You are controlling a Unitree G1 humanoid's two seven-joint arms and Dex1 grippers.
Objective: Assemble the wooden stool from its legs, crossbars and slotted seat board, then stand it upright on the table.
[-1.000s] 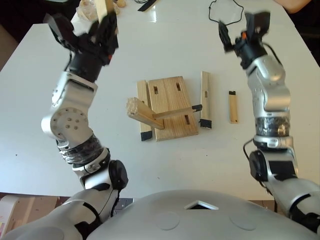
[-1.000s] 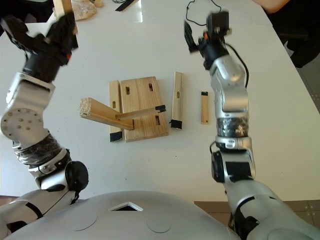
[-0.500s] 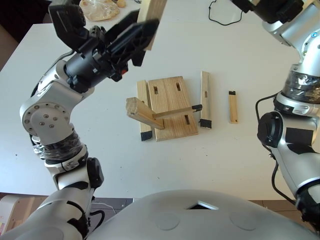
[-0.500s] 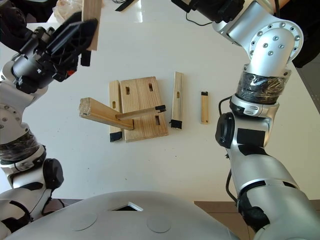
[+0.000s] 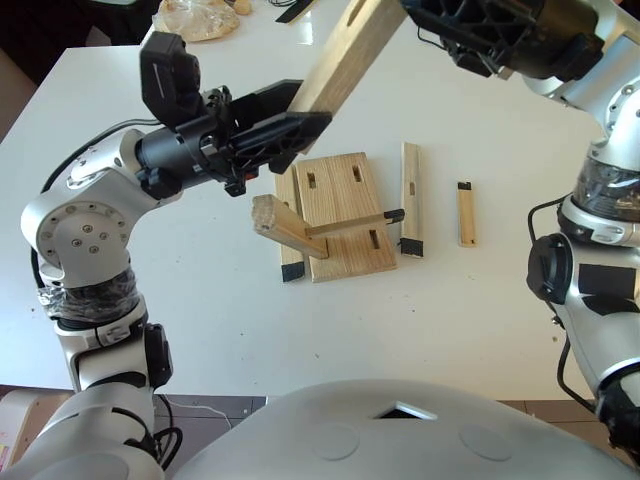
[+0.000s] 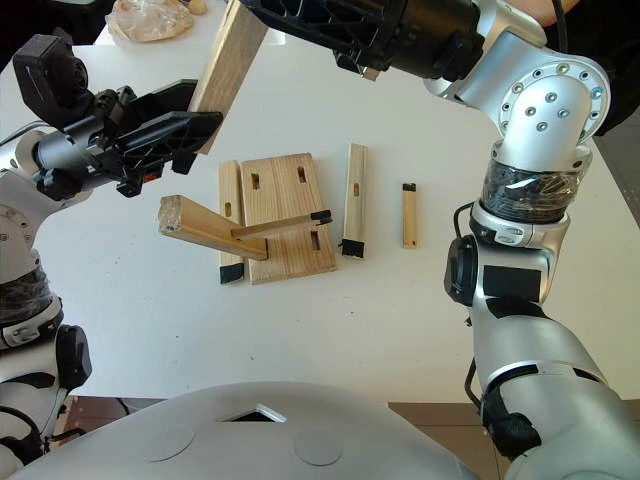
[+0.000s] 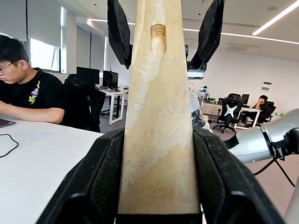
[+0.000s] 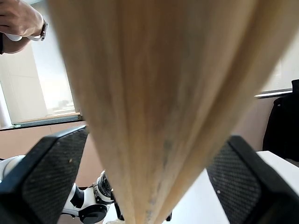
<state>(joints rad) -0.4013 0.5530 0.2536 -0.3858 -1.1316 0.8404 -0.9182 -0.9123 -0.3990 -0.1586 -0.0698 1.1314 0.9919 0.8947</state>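
**A:** What is the left gripper point(image 5: 312, 103) doing, left of centre?

**B:** It is clamped on the lower end of a leg point(image 5: 345, 50) that slants up to the top edge. The right gripper point(image 8: 154, 154) comes in from the upper right. Its fingers are spread either side of the leg's far end, with gaps showing, so it is not pinching.

**A:** Why two hands on one stick?

**B:** Probably a handover or a re-grip, to turn the slotted face before fitting.

**A:** And on the table point(image 5: 200, 300)?

**B:** At mid-frame a second leg point(image 5: 285, 225) juts up at a slant, with a thin crossbar point(image 5: 350, 222) running right from it. I can't tell if it's seated. A third leg point(image 5: 287, 180) lies flat just beside the seat board point(image 5: 335, 197), which has its slots facing up, ready for tenons. Right of the board lies a fourth leg point(image 5: 410, 190), then a short crossbar point(image 5: 465, 213) a little apart.
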